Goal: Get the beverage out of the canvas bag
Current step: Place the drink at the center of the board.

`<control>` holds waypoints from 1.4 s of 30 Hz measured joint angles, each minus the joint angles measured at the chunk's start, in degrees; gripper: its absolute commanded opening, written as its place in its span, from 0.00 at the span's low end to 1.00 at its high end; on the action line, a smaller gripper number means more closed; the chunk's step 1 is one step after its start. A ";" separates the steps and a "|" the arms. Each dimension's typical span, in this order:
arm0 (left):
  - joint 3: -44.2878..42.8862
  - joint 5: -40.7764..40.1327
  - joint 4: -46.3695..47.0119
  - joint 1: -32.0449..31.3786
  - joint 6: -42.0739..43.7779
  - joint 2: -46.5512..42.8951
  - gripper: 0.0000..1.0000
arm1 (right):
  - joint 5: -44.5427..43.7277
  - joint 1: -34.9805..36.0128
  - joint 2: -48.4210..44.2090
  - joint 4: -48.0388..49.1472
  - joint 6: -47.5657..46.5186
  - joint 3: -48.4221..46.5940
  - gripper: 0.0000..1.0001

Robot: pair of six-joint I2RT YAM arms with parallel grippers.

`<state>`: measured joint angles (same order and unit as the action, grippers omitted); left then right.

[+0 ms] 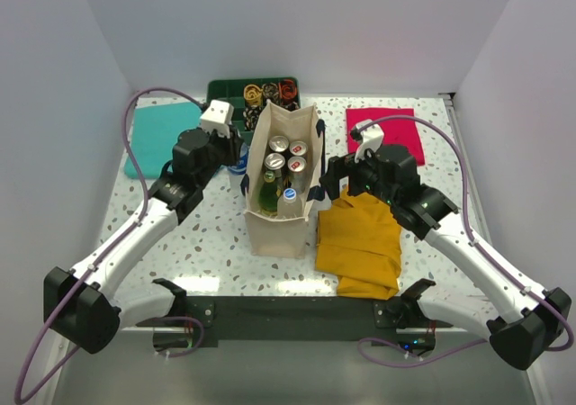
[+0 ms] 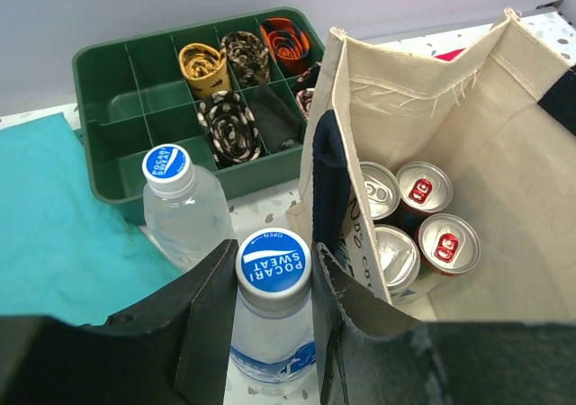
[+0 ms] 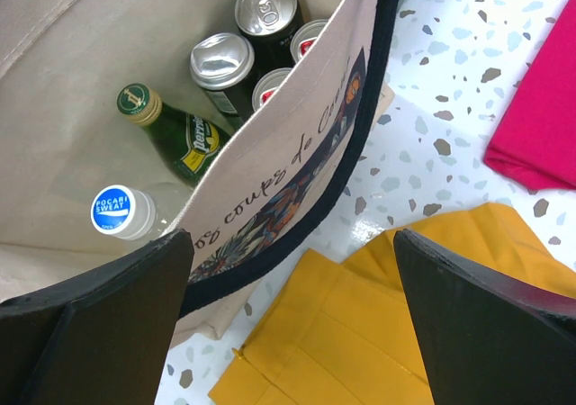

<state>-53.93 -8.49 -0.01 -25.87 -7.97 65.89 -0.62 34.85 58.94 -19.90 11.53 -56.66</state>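
Observation:
The canvas bag point(image 1: 281, 225) stands upright at the table's middle, cream with navy straps. Inside it are several cans point(image 3: 220, 58), a green glass bottle point(image 3: 171, 126) and a blue-capped clear bottle point(image 3: 114, 211). My left gripper point(image 2: 273, 259) is shut on the neck of another blue-capped beverage bottle point(image 2: 270, 333), outside the bag and just left of its wall point(image 2: 337, 180). A second such bottle point(image 2: 171, 175) stands on the table beside it. My right gripper point(image 3: 292, 234) is open at the bag's right side, over the strap and the mustard cloth, holding nothing.
A green divided tray point(image 2: 117, 135) with rolled items sits behind the bag. A teal cloth point(image 1: 162, 135) lies at the back left, a pink cloth point(image 1: 380, 128) at the back right. The mustard-yellow cloth point(image 1: 360, 243) lies right of the bag.

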 measured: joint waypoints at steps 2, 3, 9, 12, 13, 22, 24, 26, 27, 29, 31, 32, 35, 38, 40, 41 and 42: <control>0.35 0.79 0.61 0.00 0.02 0.00 0.00 | -0.15 0.00 0.00 0.00 0.00 0.00 0.98; 0.50 1.09 0.83 0.00 0.02 0.00 0.00 | -0.24 0.00 0.00 0.00 0.00 0.00 0.98; 1.84 3.50 2.95 0.00 0.31 0.00 0.00 | -0.37 0.00 -0.02 0.00 0.00 0.00 0.98; 2.27 4.79 3.19 0.00 1.51 0.00 0.00 | -0.44 0.00 0.00 -0.02 0.00 0.00 0.98; 2.32 5.18 3.23 0.00 1.81 0.00 0.00 | -0.52 0.00 0.00 -0.02 0.00 0.00 0.98; 2.99 9.03 5.55 0.11 3.56 0.52 0.00 | -1.84 0.00 0.00 -0.04 -0.04 0.00 0.98; 3.08 10.10 6.32 0.15 4.17 1.33 0.00 | -1.95 0.00 0.00 -0.04 -0.15 0.00 0.98; 3.08 11.15 6.71 0.26 4.68 2.32 0.00 | -2.43 0.02 0.00 -0.04 -0.24 0.00 0.98; 3.08 11.56 6.75 0.26 4.90 2.80 0.00 | -2.60 0.02 0.00 -0.04 -0.24 0.00 0.98; 3.08 12.17 6.84 0.37 5.68 3.63 0.00 | -2.86 0.00 0.07 -0.04 -0.22 0.00 0.98; 3.10 12.48 6.88 0.37 6.34 4.11 0.00 | -2.89 0.00 0.46 -0.02 -0.22 -0.02 0.98; 3.13 12.61 7.13 0.37 6.49 4.24 0.00 | -2.89 0.02 0.81 -0.02 -0.22 -0.07 0.98; 3.23 13.07 8.48 0.37 7.67 4.61 0.00 | -2.86 0.02 2.25 -0.02 -0.17 -0.37 0.98; 3.23 13.20 10.12 0.37 8.63 5.42 0.00 | -2.80 0.02 2.89 -0.04 -0.17 -0.50 0.98; 3.23 13.16 10.71 0.37 8.96 6.23 0.00 | -2.58 0.00 2.93 -0.02 -0.15 -0.55 0.98; 3.23 13.16 11.10 0.37 9.11 6.58 0.00 | -2.38 0.00 2.91 0.00 -0.13 -0.57 0.98; 3.23 13.11 11.54 0.37 9.22 7.17 0.00 | -2.16 0.00 2.91 0.02 -0.09 -0.61 0.98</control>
<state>-50.70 4.62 11.53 -25.50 1.26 73.06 -2.79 34.85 61.84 -19.88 11.44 -57.28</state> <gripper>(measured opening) 0.397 0.983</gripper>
